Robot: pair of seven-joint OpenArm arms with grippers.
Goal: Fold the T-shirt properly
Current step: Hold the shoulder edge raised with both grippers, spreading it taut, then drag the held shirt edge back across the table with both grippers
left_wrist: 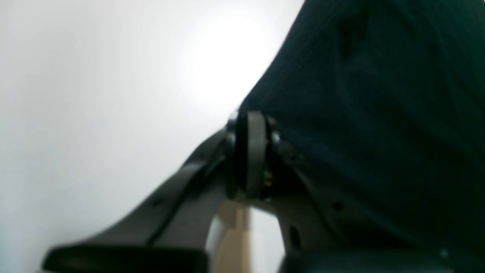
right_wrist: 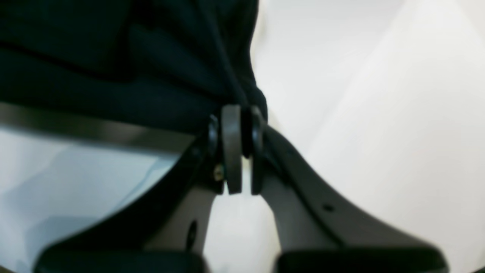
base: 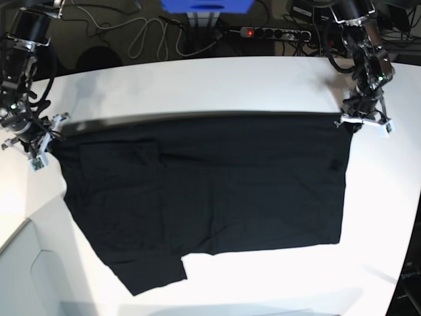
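The black T-shirt [base: 210,191] is stretched wide across the white table [base: 197,82], plain side up. Its far edge runs taut between my two grippers. In the base view my left gripper [base: 346,121] pinches the far left corner and my right gripper [base: 54,133] pinches the far right corner. The left wrist view shows the left gripper [left_wrist: 253,123] shut on dark T-shirt [left_wrist: 379,132] cloth. In the right wrist view the right gripper [right_wrist: 242,115] is shut on a bunched fold of the T-shirt [right_wrist: 113,76]. A sleeve lies at the near left [base: 148,273].
Behind the table lie cables, a power strip [base: 266,31] with a red light, and a blue box [base: 207,5]. The table's edge cuts across the near left corner [base: 23,230]. Bare tabletop shows beyond the cloth and along the near edge [base: 276,283].
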